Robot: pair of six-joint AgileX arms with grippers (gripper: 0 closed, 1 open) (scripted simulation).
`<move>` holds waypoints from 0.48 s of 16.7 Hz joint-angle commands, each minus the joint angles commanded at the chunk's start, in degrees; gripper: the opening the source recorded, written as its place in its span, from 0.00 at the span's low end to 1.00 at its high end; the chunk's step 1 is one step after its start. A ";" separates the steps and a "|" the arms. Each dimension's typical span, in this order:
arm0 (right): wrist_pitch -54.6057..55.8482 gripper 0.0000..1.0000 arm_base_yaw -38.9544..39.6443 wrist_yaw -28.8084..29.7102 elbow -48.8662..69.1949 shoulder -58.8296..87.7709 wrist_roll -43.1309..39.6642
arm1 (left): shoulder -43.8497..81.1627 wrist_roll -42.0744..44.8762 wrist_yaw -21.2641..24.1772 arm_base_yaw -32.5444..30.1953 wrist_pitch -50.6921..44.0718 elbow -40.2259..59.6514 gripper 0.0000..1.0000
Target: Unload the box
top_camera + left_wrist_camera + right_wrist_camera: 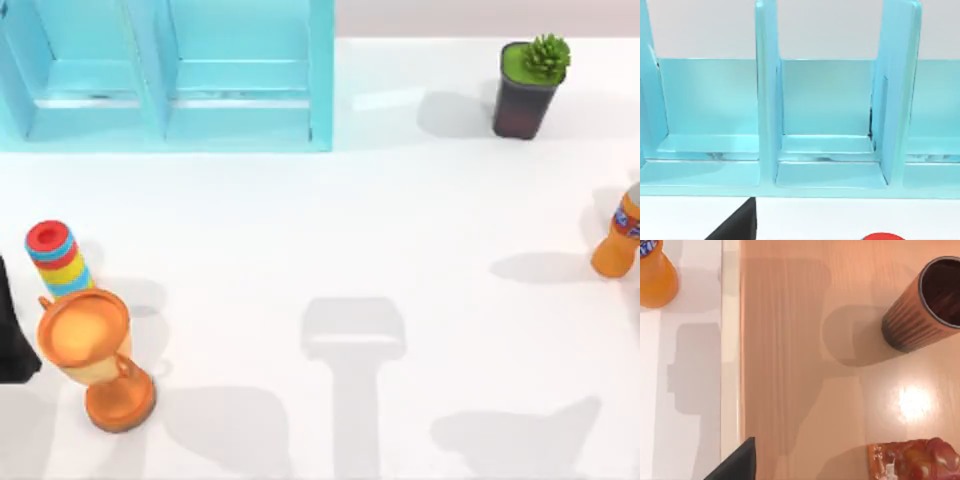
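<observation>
Box [165, 75] compartments looked empty; trophy [97, 355], ringed stack [57, 258] and bottle [622, 240] stood out on table [330, 240]. Unloading likely finished. Claw states: cannot tell.

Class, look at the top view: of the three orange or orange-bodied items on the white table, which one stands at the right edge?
The orange bottle, with a blue label, at the table's right edge. The orange trophy cup and striped stack stand at the left.
</observation>
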 joint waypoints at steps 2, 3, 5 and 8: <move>-6.82 1.00 -2.77 -0.08 7.11 9.19 -2.71 | 0.00 0.00 0.00 0.00 0.00 0.00 1.00; -10.05 1.00 -4.09 -0.11 10.47 13.53 -4.00 | 0.00 0.00 0.00 0.00 0.00 0.00 1.00; -15.99 1.00 -6.51 -0.18 16.66 21.54 -6.36 | 0.00 0.00 0.00 0.00 0.00 0.00 1.00; -23.25 1.00 -9.46 -0.26 24.22 31.33 -9.25 | 0.00 0.00 0.00 0.00 0.00 0.00 1.00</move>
